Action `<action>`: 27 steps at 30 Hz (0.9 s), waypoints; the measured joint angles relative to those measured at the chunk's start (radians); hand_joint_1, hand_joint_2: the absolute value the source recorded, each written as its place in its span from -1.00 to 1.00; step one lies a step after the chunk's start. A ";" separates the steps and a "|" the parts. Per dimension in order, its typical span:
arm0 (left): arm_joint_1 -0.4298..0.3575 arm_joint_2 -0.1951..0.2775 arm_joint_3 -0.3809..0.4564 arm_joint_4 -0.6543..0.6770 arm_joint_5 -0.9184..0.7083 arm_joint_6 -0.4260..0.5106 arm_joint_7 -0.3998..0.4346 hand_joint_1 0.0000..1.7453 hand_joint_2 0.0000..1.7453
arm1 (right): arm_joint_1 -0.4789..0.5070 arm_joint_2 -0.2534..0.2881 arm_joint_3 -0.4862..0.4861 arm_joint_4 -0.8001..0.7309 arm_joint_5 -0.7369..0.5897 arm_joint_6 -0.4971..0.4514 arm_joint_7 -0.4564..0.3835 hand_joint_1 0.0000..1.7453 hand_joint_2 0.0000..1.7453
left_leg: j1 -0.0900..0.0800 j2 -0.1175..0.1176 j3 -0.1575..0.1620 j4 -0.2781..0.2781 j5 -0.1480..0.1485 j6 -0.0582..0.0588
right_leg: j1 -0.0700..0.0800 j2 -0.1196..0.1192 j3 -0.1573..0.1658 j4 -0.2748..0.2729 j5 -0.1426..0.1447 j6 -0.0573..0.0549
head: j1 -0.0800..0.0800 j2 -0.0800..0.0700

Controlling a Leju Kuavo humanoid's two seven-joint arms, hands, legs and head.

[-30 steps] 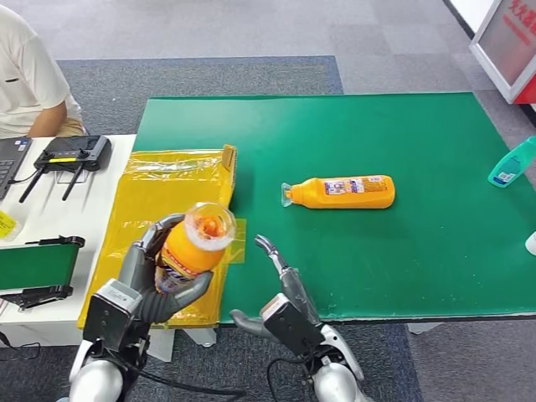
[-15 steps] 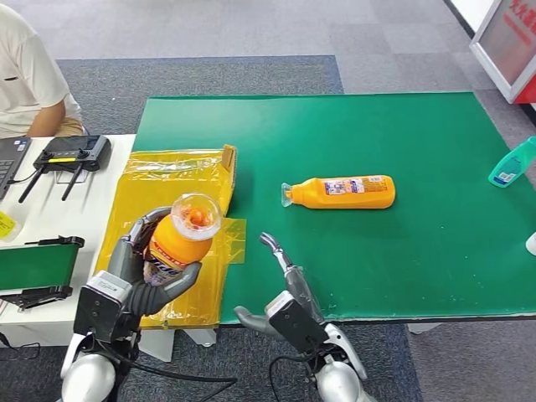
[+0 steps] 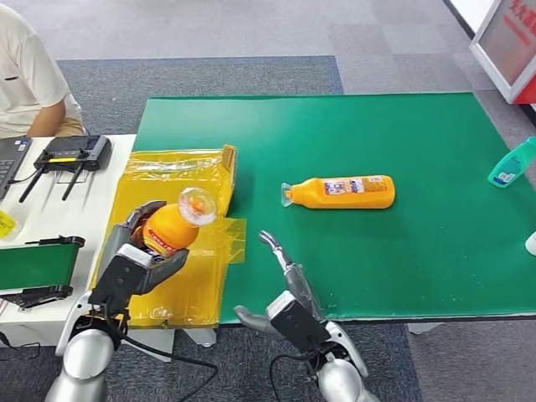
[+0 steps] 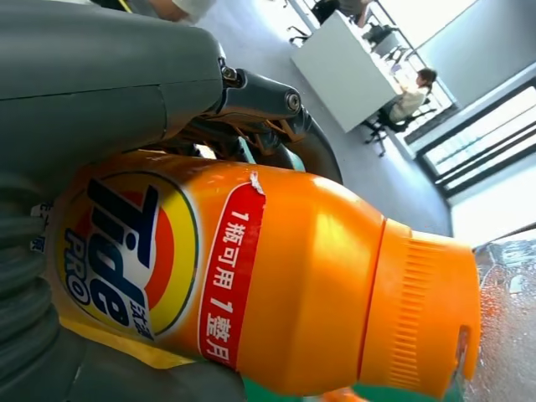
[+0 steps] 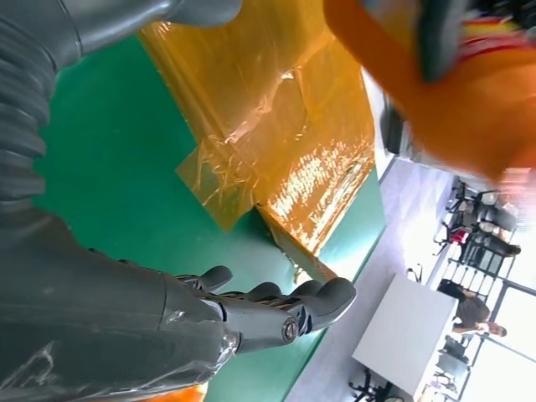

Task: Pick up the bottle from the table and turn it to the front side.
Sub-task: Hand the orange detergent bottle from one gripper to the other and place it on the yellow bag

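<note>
My left hand [image 3: 136,264] gripped the orange Tide bottle [image 3: 169,229], fingers wrapped round its body — the clear cap tilted up and away from me, held above the yellow plastic-wrapped box [image 3: 171,209]. My right hand [image 3: 285,289] hung released, fingers spread, at the near edge of the green table mat [image 3: 410,251]. A second orange bottle [image 3: 341,192] lay on its side mid-mat — well apart from both hands.
</note>
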 joint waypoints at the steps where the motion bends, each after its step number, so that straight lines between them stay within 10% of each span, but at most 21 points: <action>1: -0.014 0.005 0.002 0.027 -0.040 -0.001 0.009 1.00 1.00 | -0.003 0.000 0.000 -0.002 -0.003 0.006 -0.001 -1.00 1.00 | 0.000 0.000 0.000 0.000 0.000 0.000 | 0.000 0.000 0.000 0.000 0.000 0.000 | 0.000 0.000; 8: -0.196 0.047 -0.019 0.334 -0.500 0.085 0.143 1.00 1.00 | -0.029 0.000 0.006 -0.041 -0.034 0.019 -0.026 -1.00 1.00 | 0.000 0.000 0.000 0.000 0.001 0.000 | 0.000 0.000 0.000 0.000 0.003 0.000 | 0.000 0.000; 27: -0.281 0.050 -0.036 0.550 -0.703 0.093 0.161 1.00 1.00 | -0.030 0.000 0.006 -0.062 -0.036 0.017 -0.023 -1.00 1.00 | 0.000 0.000 -0.001 0.000 0.001 0.000 | 0.000 0.000 -0.002 0.000 0.003 0.000 | 0.000 0.000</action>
